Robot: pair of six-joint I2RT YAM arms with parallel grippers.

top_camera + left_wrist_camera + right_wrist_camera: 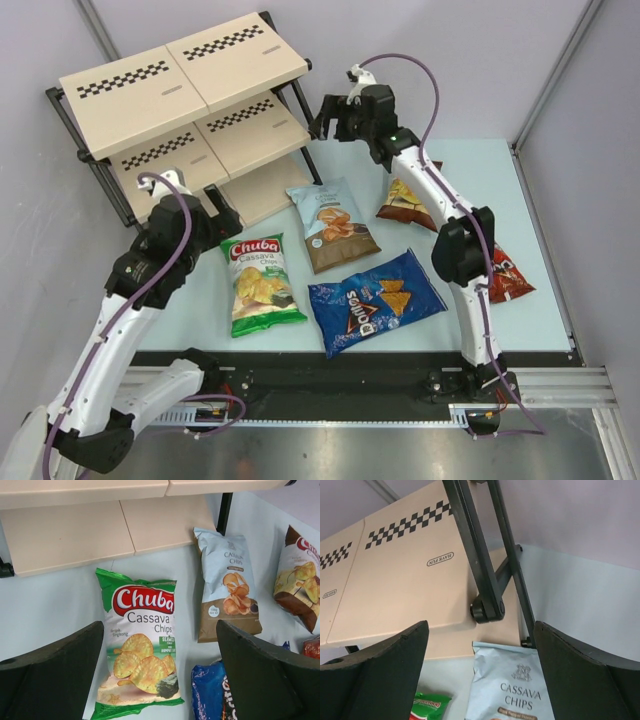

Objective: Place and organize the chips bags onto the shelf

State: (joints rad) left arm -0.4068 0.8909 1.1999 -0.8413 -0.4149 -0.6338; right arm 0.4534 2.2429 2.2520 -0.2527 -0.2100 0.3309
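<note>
Green-and-white foil shows in the middle of the view from my left gripper (pixel 216 214): the green bag (pixel 260 285) lies flat and face up on the table (pixel 520 170), ahead of and well below the fingers (pixel 60 675), which stand wide apart and hold nothing. Its long axis runs toward the shelf (pixel 180 75), with the top seam nearest the lowest board, so the fingers straddle its narrow width. My left arm is clearly the nearer one, and I judge it would take a long drop to reach it. The bag looks puffy and glossy, probably slippery to pinch. My right gripper (pixel 338 118) hangs about as high, beside the black frame at the shelf's right end, fingers also spread and bare. The pale blue bag (pixel 333 225) lies below it, its top edge near the shelf's foot. The blue Doritos bag (pixel 375 300) lies slanted nearer the bases, and the small brown bag (pixel 405 200) is beside the right arm. The red bag (pixel 508 280) is partly hidden behind that arm, so I can't tell exactly how it lies. No bag is on the shelf yet.
</note>
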